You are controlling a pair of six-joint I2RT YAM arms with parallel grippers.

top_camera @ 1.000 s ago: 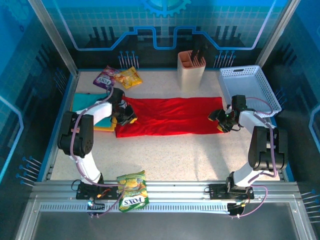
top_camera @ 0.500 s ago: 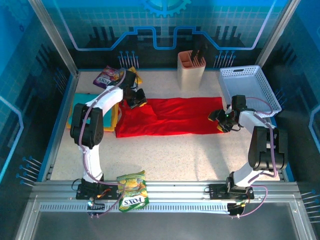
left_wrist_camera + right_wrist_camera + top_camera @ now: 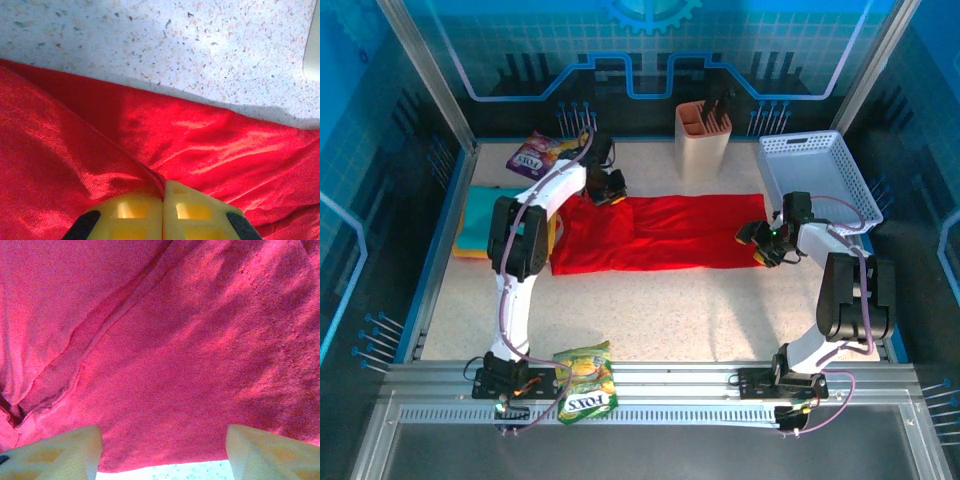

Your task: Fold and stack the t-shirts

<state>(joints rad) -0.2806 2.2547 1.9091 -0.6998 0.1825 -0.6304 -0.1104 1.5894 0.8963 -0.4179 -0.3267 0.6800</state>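
Swinging away from the teal shirt [image 3: 485,205], the left jaws have drawn a fold of the red t-shirt [image 3: 670,232] toward its far edge and are pinched together on a ridge of cloth. Right jaws stand apart over the opposite hem. That thin pinch could slip, dropping the fold. Just beyond the left jaws lie snack packets [image 3: 535,155], crowding the swing.

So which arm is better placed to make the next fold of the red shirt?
Left, probably. The left gripper is shut on the red t-shirt at its far left corner, cloth pinched. The right gripper is open over the right edge, gripping nothing.
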